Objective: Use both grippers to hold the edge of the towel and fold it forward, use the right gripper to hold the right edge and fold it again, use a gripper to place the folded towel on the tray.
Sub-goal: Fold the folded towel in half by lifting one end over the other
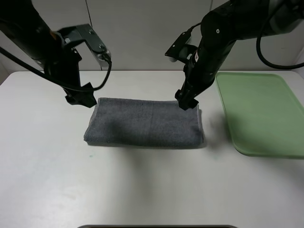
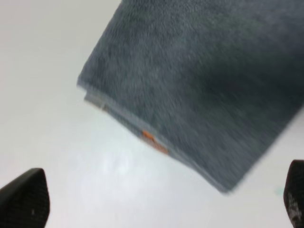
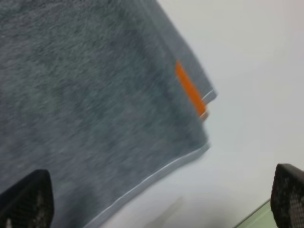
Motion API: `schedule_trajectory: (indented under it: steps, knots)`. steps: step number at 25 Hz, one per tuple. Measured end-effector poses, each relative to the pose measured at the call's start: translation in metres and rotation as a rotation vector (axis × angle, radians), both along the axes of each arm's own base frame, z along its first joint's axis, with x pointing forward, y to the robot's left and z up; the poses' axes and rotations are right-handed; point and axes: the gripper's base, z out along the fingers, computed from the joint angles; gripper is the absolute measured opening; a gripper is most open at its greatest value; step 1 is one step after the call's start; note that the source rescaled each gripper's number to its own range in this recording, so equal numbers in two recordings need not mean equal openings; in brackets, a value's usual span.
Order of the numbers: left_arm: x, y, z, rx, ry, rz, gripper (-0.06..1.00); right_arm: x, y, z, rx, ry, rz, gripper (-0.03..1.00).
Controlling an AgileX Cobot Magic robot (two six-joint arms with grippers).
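The dark grey towel [image 1: 145,122] lies folded in a long rectangle in the middle of the white table. Its pale right edge [image 1: 199,122] faces the pale green tray [image 1: 261,111]. My left gripper [image 1: 81,99] hangs open just off the towel's back left corner, holding nothing. Over the back right corner my right gripper [image 1: 186,102] is open too, its tips well above the cloth. In the left wrist view the towel [image 2: 204,80] lies beyond the open gripper [image 2: 160,199], and a bit of orange band [image 2: 154,141] peeks from the fold. The right wrist view shows the towel [image 3: 95,95], its orange band [image 3: 190,90] and the open gripper [image 3: 156,199].
The tray stands at the right side of the table, a short gap from the towel, and nothing lies in it. A corner of the tray [image 3: 259,216] shows in the right wrist view. White table [image 1: 142,190] stretches in front of the towel.
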Motion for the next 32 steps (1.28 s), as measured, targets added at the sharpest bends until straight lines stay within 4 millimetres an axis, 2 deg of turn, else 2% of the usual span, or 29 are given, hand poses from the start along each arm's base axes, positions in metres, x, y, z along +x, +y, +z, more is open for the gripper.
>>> schedule_trajectory:
  steps: [11, 16, 18, 22, 28, 32]
  knots:
    - [-0.09, 0.04, 0.094, -0.192, -0.008, 0.288, 1.0, -0.02, 0.0, -0.005, 0.065, 0.24, -0.208, 1.0]
    - [-0.145, 0.064, 0.132, -0.328, -0.089, 0.381, 1.0, -0.024, 0.003, -0.005, 0.099, 0.293, -0.239, 1.0]
    - [-0.167, 0.074, 0.141, -0.38, -0.135, 0.395, 1.0, -0.025, 0.004, -0.005, 0.109, 0.299, -0.244, 1.0]
    - [-0.215, 0.095, 0.136, -0.48, -0.2, 0.432, 1.0, -0.025, 0.004, -0.005, 0.12, 0.307, -0.25, 1.0]
    - [-0.276, 0.121, 0.097, -0.632, -0.278, 0.485, 1.0, -0.026, 0.005, -0.004, 0.128, 0.31, -0.254, 1.0]
    - [-0.303, 0.132, 0.071, -0.741, -0.398, 0.457, 1.0, -0.026, 0.006, -0.004, 0.136, 0.314, -0.257, 1.0]
